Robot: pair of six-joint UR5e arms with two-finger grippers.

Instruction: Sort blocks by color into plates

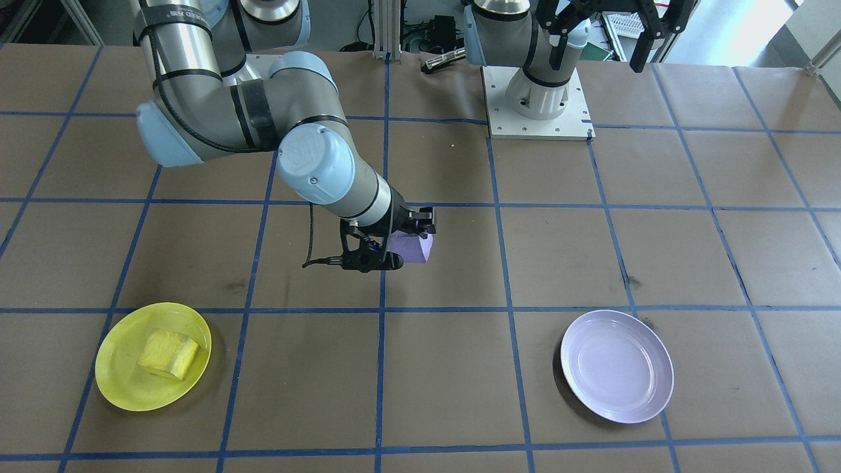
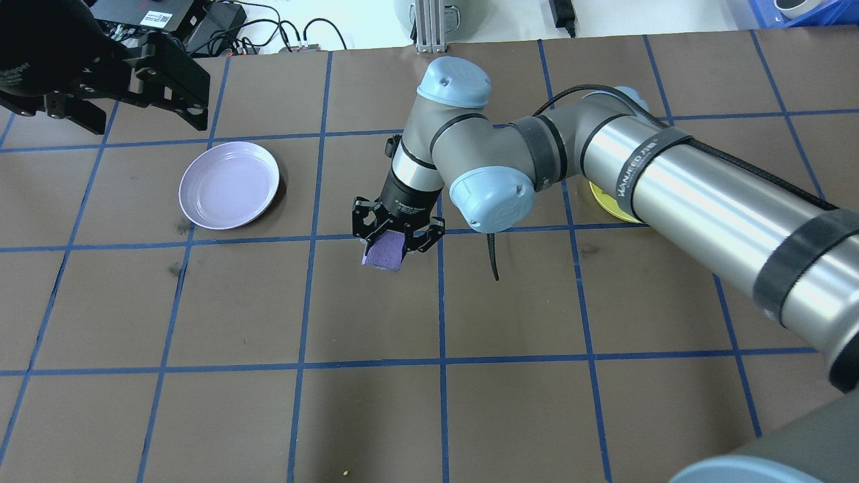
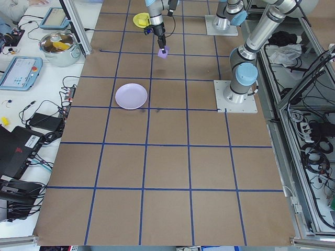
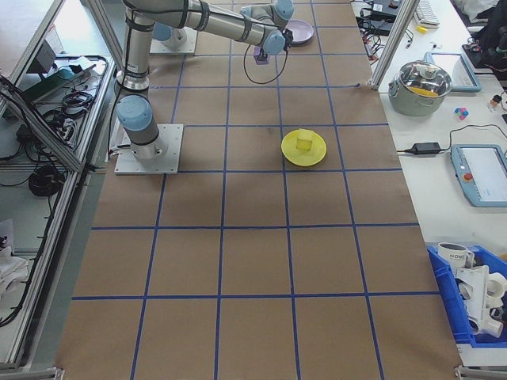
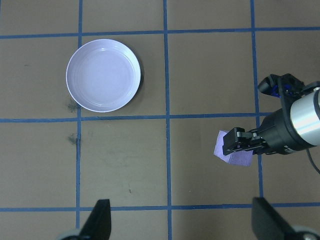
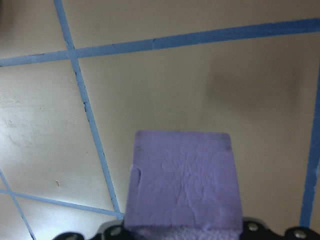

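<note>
My right gripper hangs just above the middle of the table, shut on the lavender purple block, which shows in the lower middle of the right wrist view. The block is off the paper. The pale lavender plate lies bare to the block's left in the overhead view. The yellow block lies in the bright yellow plate, which my right arm mostly hides from overhead. My left gripper is open and held high near the lavender plate, its fingers wide apart.
Brown paper with a blue tape grid covers the table. The left arm's base plate stands at the robot's edge. Cables and electronics lie beyond the far edge. A metal pot and tablets sit on a side bench.
</note>
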